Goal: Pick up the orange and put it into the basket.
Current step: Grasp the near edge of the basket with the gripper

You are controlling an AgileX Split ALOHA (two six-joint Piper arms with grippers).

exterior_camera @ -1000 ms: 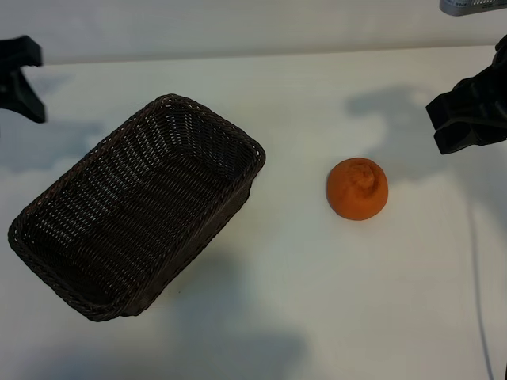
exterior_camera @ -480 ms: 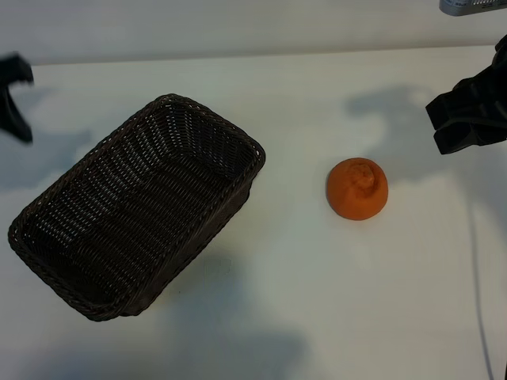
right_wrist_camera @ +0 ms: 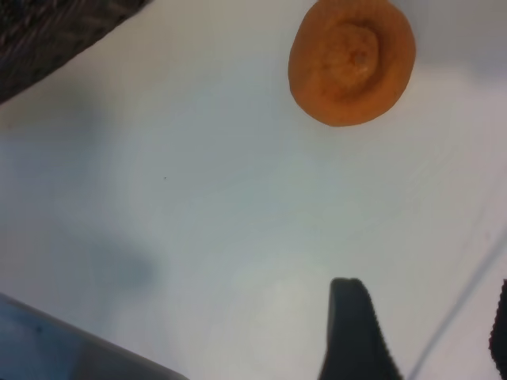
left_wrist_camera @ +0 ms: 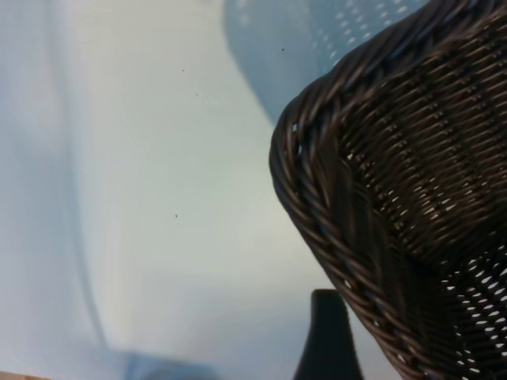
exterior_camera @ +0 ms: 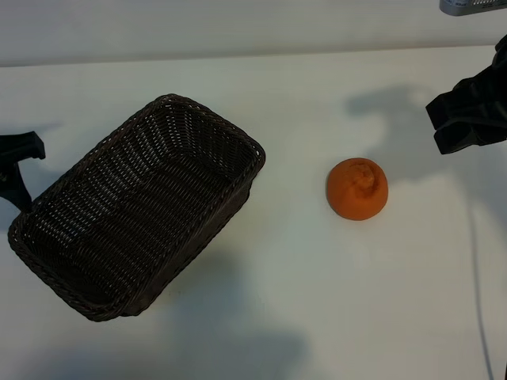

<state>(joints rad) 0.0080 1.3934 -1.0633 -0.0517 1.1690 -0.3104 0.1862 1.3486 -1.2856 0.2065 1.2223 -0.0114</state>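
**Both grippers empty, orange not yet picked**

Starting w/ my right gripper (exterior_camera: 467,119): it hangs at the far right edge of the exterior view, above and to the right of the orange (exterior_camera: 357,188), clear of it. Jaws stand partly apart, nothing between them. In the right wrist view one dark fingertip (right_wrist_camera: 354,332) shows w/ bare table between it and the fruit, so no contact. I read this arm as the one placed for the pick, since it's on the orange's side and angled down toward it.

The orange sits on the white table (exterior_camera: 317,317), stem dimple up, well apart from the basket (exterior_camera: 139,206) and to its right. Round and matte, so I'd judge it may roll if nudged off-centre; better to close across its middle.

My left gripper (exterior_camera: 17,170) is at the left edge, just beside the basket's near-left corner, jaws wide and holding nothing. Left wrist view shows the braided rim corner right next to a fingertip (left_wrist_camera: 326,336); whether they touch I can't tell. Prob. there to steady the basket, but that's a guess.

Basket lies diagonal on the table, open side up, nothing inside. Task is at the approach stage: next is bringing the left jaws down onto the basket's rim.
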